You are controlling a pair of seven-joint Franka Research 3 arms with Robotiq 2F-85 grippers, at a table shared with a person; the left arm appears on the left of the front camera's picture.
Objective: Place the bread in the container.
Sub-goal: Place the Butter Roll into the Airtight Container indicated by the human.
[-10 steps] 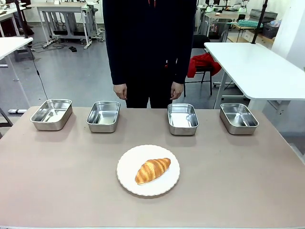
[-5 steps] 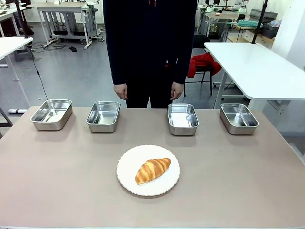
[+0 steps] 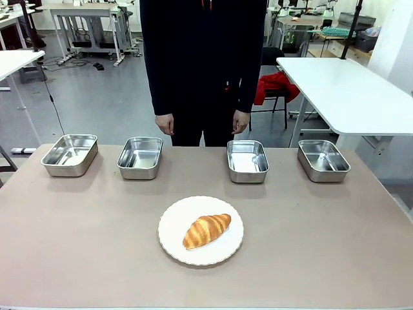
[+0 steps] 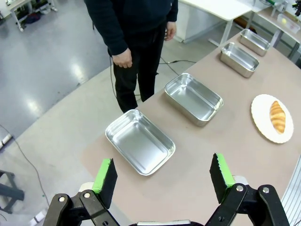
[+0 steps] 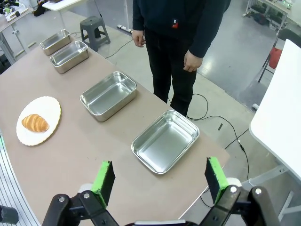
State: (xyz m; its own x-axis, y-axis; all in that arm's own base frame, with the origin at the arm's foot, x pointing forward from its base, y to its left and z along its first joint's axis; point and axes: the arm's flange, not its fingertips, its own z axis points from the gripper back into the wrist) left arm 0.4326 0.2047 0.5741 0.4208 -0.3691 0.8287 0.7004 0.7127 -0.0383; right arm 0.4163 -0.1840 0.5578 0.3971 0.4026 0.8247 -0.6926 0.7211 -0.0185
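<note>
A golden-brown croissant (image 3: 206,230) lies on a round white plate (image 3: 171,222) at the table's near middle; it also shows as the croissant (image 4: 277,116) and the croissant (image 5: 35,123) in the wrist views. Several identical steel pans stand in a row along the far edge: the far-left pan (image 3: 70,154), a second pan (image 3: 140,157), a third pan (image 3: 247,161) and the far-right pan (image 3: 322,159). My left gripper (image 4: 163,176) hangs open high above the far-left pan (image 4: 140,141). My right gripper (image 5: 160,181) hangs open high above the far-right pan (image 5: 165,141). Both are empty.
A person in dark clothes (image 3: 203,64) stands at the far side, hands (image 3: 164,123) hanging at their sides behind the pans. A white table (image 3: 348,90) and a chair with a red garment (image 3: 276,86) stand beyond at the right.
</note>
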